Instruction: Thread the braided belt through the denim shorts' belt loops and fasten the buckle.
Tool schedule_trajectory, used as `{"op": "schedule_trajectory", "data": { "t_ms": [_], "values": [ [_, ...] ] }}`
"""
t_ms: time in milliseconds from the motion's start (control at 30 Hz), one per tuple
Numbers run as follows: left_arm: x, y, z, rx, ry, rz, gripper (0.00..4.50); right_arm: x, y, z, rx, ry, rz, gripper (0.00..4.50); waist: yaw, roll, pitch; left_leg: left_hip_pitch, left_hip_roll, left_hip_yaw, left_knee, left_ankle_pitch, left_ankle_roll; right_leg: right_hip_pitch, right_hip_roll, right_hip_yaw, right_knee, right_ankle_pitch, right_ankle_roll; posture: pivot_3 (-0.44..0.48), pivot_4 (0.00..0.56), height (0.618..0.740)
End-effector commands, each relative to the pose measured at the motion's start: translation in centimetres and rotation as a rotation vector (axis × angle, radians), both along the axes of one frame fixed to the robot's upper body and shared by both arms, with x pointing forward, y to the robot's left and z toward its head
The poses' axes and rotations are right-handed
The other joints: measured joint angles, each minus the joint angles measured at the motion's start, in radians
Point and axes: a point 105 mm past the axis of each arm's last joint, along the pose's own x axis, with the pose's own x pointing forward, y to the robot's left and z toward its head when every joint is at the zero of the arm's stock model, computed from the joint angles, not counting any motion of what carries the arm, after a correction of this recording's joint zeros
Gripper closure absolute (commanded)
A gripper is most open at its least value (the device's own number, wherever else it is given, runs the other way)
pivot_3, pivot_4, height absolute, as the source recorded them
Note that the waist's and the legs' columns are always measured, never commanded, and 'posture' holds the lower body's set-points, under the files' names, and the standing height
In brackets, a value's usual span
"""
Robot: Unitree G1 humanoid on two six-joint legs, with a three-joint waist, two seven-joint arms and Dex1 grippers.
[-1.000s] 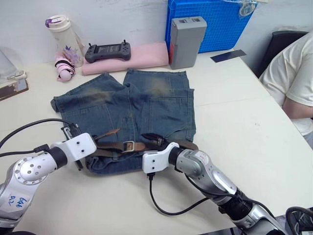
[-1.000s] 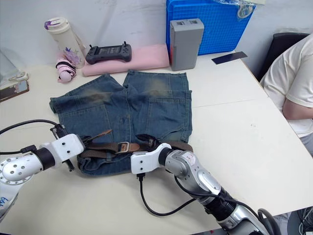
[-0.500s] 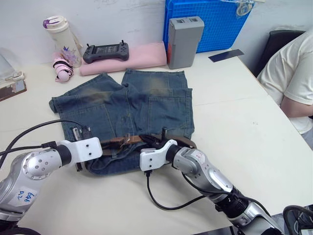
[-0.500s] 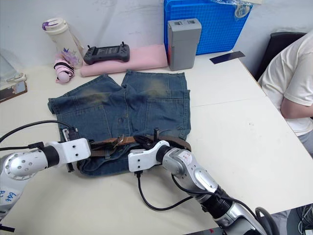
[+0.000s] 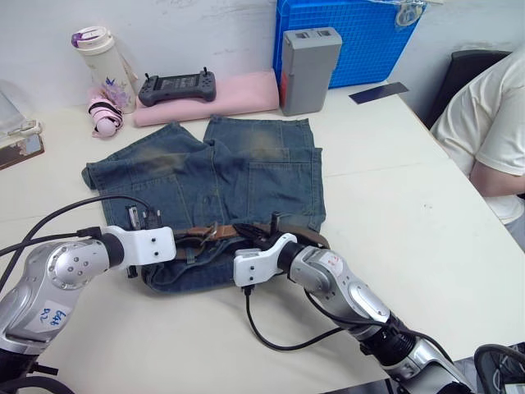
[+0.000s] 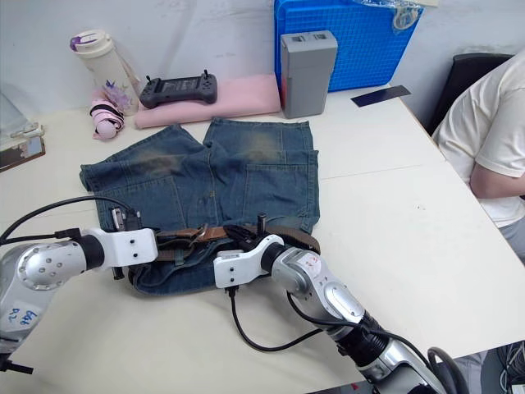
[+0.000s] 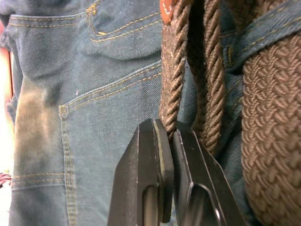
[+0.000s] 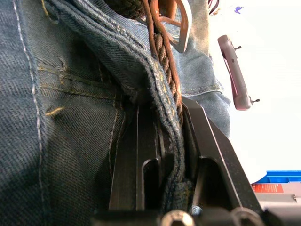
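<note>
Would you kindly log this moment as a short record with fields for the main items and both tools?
shorts: denim shorts lie flat on the table, waistband toward the robot
belt: braided belt lies along the waistband
buckle: silver buckle near the waistband's middle
left tool: left tool shut on the belt
right tool: right tool clamps waistband and belt

This looks like a robotics lab or test room rather than a home. A plain off-white counter [image 5: 410, 180] stands against a bare white wall. At its far edge sit a blue plastic crate [image 5: 349, 37], a grey box-shaped device [image 5: 310, 57] and a black handheld controller [image 5: 178, 84] resting on a pink folded cloth [image 5: 238, 94]. A person in a pale shirt [image 5: 492, 139] sits at the right, beside a dark chair [image 5: 476, 70].
</note>
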Motion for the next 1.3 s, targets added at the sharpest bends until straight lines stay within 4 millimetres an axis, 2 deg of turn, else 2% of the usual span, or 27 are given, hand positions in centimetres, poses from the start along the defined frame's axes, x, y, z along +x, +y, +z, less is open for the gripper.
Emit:
{"op": "schedule_trajectory", "data": {
  "t_ms": [33, 200, 633, 800, 933, 1167, 1300],
  "values": [
    [0.3, -0.2, 0.1, 0.033, -0.027, -0.007, 4.5, 0.2, -0.1, 1.7, 0.043, -0.044, -0.011, 4.47, 0.0, 0.0, 0.0, 0.0, 0.0, 0.0, 0.0, 0.0, 0.0, 0.0, 0.0, 0.0, 0.0, 0.0, 0.0, 0.0, 0.15, 0.676],
    [0.7, -1.0, -0.4, 0.048, -0.043, -0.018, 4.5, 0.2, 0.0, 1.6, 0.042, -0.039, -0.01, 4.47, 0.001, 0.0, 0.0, 0.0, 0.0, 0.0, 0.001, 0.0, 0.0, 0.0, 0.0, 0.0, 0.001, 0.0, 0.0, 0.0, 0.15, 0.676],
    [1.4, -5.3, -0.2, 0.012, -0.073, -0.121, 4.5, 0.2, 0.0, 1.5, 0.034, -0.031, 0.001, 4.47, 0.012, 0.0, 0.0, -0.001, -0.002, 0.0, 0.007, 0.0, 0.0, 0.0, -0.002, 0.0, 0.007, 0.0, 0.0, 0.0, 0.15, 0.676],
    [1.6, -5.9, -0.3, -0.008, -0.077, -0.133, 4.5, 0.2, 0.0, 1.4, 0.028, -0.028, 0.005, 4.47, 0.019, 0.0, 0.0, -0.001, -0.003, 0.0, 0.009, 0.0, 0.0, 0.0, -0.002, 0.0, 0.008, 0.0, 0.0, 0.0, 0.15, 0.676],
    [1.5, -5.7, 0.0, 0.0, -0.075, -0.14, 4.5, 0.3, -0.1, 1.4, 0.025, -0.025, 0.003, 4.47, 0.022, 0.0, 0.0, -0.001, -0.003, 0.0, 0.009, 0.0, 0.0, 0.0, -0.002, 0.0, 0.008, 0.0, 0.0, 0.0, 0.15, 0.676],
    [1.4, -1.5, 2.3, 0.151, -0.053, -0.127, 4.5, 0.3, 0.0, 1.2, 0.025, -0.014, 0.004, 4.47, 0.012, 0.0, 0.0, -0.004, -0.002, 0.001, 0.009, 0.0, 0.0, -0.005, -0.002, 0.001, 0.01, 0.0, 0.0, 0.0, 0.15, 0.676],
    [2.2, -1.6, 3.4, 0.195, -0.078, -0.176, 4.5, 0.3, 0.2, 1.1, 0.024, -0.009, 0.013, 4.47, 0.009, -0.001, -0.001, -0.012, -0.002, 0.001, 0.015, 0.0, 0.0, -0.013, -0.002, 0.0, 0.014, 0.0, -0.001, 0.0, 0.15, 0.676]
  ]
}}
